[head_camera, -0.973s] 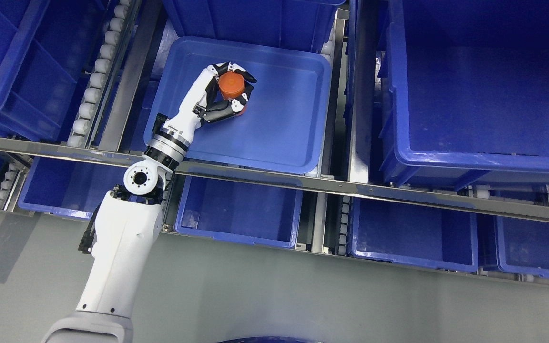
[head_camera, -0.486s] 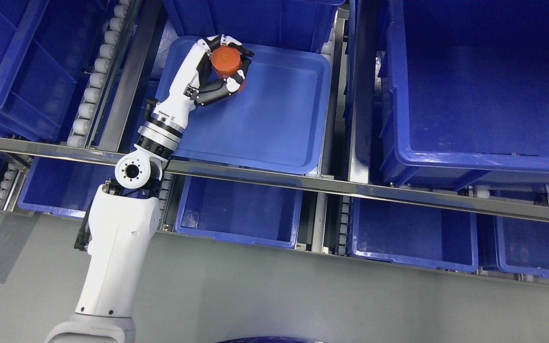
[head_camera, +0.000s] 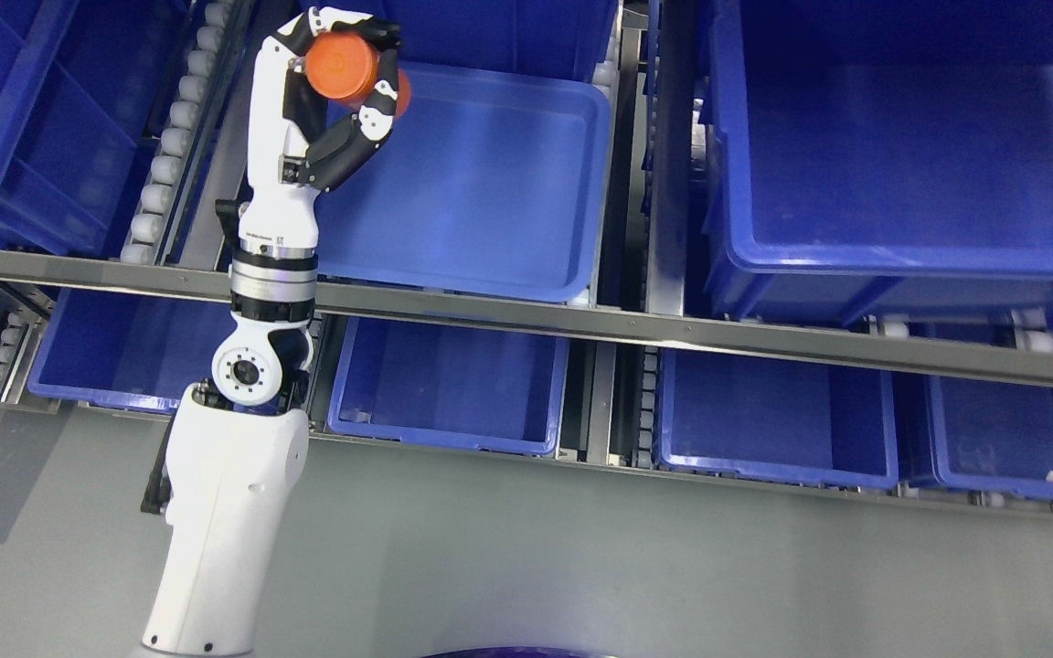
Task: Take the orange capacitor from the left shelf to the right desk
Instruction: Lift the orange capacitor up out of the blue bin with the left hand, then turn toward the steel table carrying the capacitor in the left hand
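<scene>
My left hand [head_camera: 344, 68] is shut on the orange capacitor [head_camera: 344, 66], a short orange cylinder, and holds it up over the top left corner of the shallow blue tray [head_camera: 490, 183] on the upper shelf. The capacitor is clear of the tray floor, its round end facing the camera. The white left arm [head_camera: 243, 439] rises from the bottom left and crosses the metal shelf rail. The right arm is out of view.
A metal shelf rail [head_camera: 673, 334] runs across the middle. Deep blue bins stand at the upper right [head_camera: 901, 146] and upper left [head_camera: 5, 119], and lower-shelf bins [head_camera: 453, 384] sit below the rail. A roller track [head_camera: 170, 137] runs left of the tray. Grey floor [head_camera: 581, 567] is below.
My left hand has lifted the capacitor up and to the left, off the tray floor to its top left corner. The whole picture has also shifted slightly, so the camera has moved.
</scene>
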Robot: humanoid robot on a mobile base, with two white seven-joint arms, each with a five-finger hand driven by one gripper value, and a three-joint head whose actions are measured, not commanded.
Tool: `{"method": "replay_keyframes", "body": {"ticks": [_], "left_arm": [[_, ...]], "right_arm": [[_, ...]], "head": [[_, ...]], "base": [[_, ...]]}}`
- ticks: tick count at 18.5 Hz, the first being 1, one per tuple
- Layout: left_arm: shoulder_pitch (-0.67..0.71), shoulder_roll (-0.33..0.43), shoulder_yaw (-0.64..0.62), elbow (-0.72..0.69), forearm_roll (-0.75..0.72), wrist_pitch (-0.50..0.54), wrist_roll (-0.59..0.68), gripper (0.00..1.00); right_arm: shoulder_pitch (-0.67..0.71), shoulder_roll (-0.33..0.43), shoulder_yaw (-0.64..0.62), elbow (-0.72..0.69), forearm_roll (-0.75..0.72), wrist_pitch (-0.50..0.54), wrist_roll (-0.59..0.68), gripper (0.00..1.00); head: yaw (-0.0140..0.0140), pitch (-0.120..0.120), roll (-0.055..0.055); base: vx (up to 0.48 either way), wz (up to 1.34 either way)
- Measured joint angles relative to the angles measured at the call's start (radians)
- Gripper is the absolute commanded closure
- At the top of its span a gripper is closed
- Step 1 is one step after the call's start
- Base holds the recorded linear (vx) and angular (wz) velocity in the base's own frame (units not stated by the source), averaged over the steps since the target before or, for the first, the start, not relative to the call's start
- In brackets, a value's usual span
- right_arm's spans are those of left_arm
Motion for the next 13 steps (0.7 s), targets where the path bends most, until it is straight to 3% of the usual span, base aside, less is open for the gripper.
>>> {"method": "replay_keyframes", "body": {"ticks": [7, 13], "left_arm": [[0.075, -0.002, -0.011, -0.060, 0.005, -0.043, 0.010, 0.99], [0.129, -0.003, -0.029, -0.087, 0.006, -0.047, 0.002, 0.99]], "right_arm": [[0.000, 0.000, 0.000, 0.000, 0.000, 0.000, 0.000, 0.00], [0.000, 0.000, 0.000, 0.000, 0.000, 0.001, -0.003, 0.00]], "head": [[0.0000, 0.000, 0.000], [0.0000, 0.000, 0.000]], "base": [[-0.200, -0.40], [-0.226, -1.04]]}}
